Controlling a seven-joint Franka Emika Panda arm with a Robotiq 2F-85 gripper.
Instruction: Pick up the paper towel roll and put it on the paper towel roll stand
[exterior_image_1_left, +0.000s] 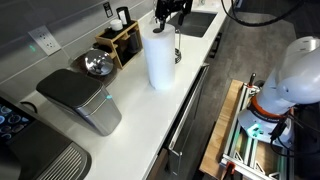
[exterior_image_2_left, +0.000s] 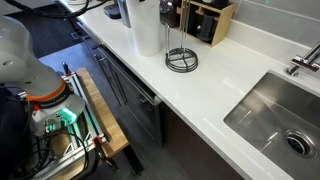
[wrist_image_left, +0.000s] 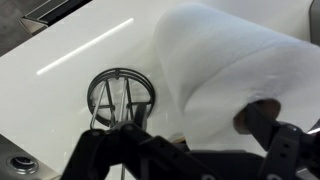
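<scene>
A white countertop is seen in both exterior views. A sink is set into it at one end, and a faucet is mounted at the sink's far edge. A wooden shelf is placed against the wall, with a metal bowl next to it and a grey appliance further along the counter. The shelf is the closest of these to the task's things and is found just behind them, apart from both.

The paper towel roll stand is set on the counter just beside the paper towel roll, on the sink side of it. Its dark ring base and thin upright rods are made out in the wrist view, where bright counter is seen through the wire.

The roll is stood upright on the countertop, not on the stand. It is shown as a thick, plain white cylinder, taller than the shelf, and much of the wrist view is filled by it.

The gripper is held at the roll's top, on the side towards the stand. Its fingers are spread wide apart and nothing is clamped between them. The roll's upper edge is seen next to one finger, but whether it is touched cannot be told.
</scene>
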